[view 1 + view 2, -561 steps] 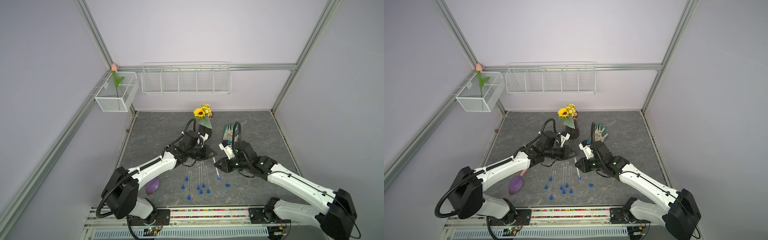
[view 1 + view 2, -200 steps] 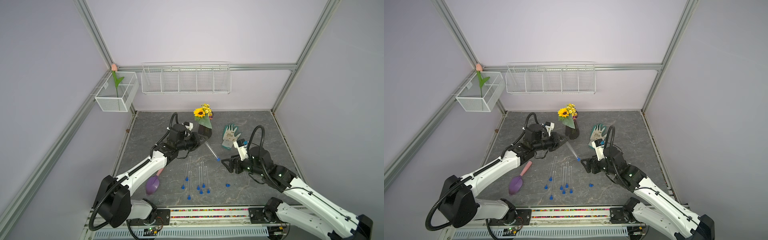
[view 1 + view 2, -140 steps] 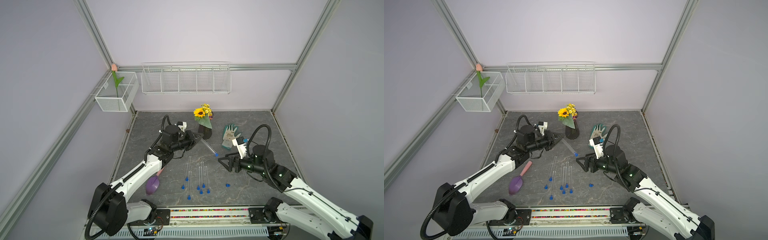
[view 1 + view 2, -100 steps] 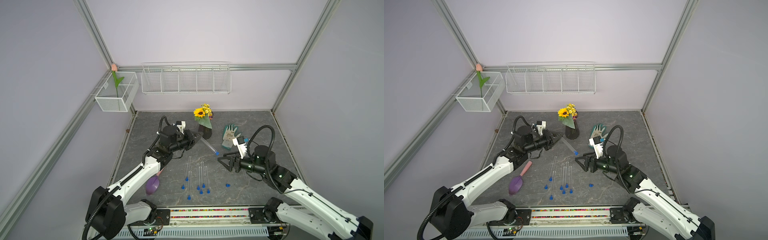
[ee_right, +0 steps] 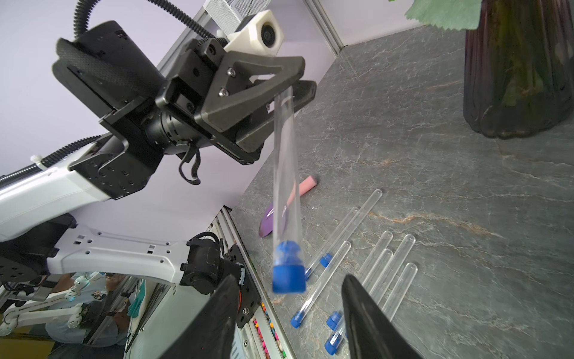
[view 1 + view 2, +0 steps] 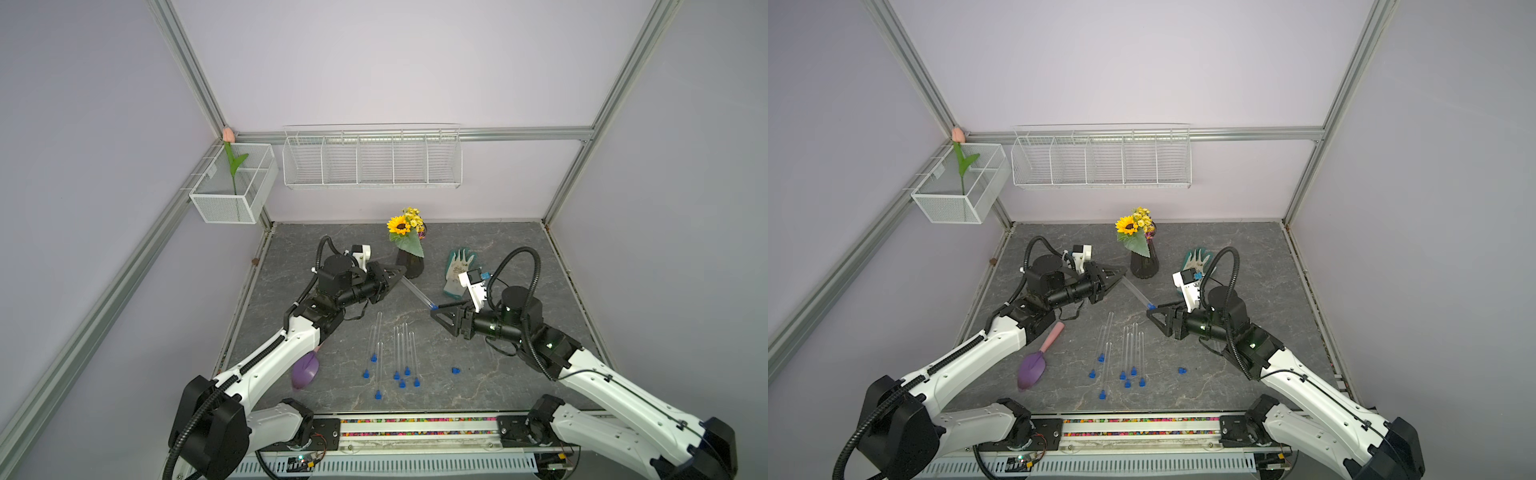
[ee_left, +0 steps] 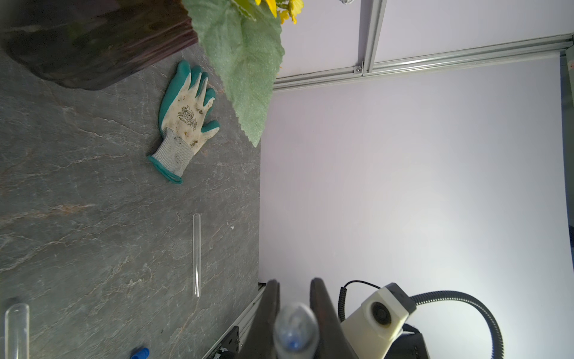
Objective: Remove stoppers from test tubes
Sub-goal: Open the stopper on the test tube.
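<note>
On the bench [image 6: 511, 253], stoppered test tubes [image 6: 400, 353] are laid near the front. Beyond, the right hand [image 6: 434, 312] is held apart at the blue stopper [image 5: 288, 276] of a raised test tube [image 6: 417, 292], which is clamped by the left hand [image 6: 402, 272]. The print on the glove [image 6: 459, 261] cannot be read.

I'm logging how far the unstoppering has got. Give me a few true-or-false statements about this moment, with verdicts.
1. The left gripper holds a tube off the table. True.
2. That tube is already unplugged. False: a blue stopper plugs its end.
3. The right gripper is shut on the stopper. False: its jaws stand apart, either side of it.
4. A loose stopper lies on the table, apart from the tubes. True.
5. The glove lies in a wire basket. False: it lies on the table near the vase.
</note>
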You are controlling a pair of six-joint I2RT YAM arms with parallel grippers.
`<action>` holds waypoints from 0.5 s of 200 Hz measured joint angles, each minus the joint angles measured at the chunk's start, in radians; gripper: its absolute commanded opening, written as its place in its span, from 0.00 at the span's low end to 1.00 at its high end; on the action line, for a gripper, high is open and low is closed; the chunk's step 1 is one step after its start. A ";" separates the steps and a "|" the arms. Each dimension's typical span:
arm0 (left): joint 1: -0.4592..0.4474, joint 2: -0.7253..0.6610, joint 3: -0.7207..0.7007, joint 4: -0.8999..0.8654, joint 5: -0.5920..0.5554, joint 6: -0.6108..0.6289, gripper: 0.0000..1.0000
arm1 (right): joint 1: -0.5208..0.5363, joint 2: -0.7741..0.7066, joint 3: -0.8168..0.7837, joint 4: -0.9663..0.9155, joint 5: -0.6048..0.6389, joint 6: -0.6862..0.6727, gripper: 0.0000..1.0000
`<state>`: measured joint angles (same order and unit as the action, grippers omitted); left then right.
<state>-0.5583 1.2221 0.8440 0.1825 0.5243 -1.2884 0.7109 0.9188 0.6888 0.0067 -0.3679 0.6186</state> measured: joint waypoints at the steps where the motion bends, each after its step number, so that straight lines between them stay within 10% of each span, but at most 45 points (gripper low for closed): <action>1: 0.000 0.000 0.000 0.000 0.000 0.000 0.01 | 0.000 0.001 0.000 0.000 0.000 0.000 0.56; 100: 0.000 0.000 0.000 0.002 0.002 -0.005 0.01 | -0.002 0.029 0.013 0.021 0.001 0.009 0.37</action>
<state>-0.5583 1.2221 0.8440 0.1841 0.5259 -1.2938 0.7086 0.9478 0.7013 0.0277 -0.3672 0.6273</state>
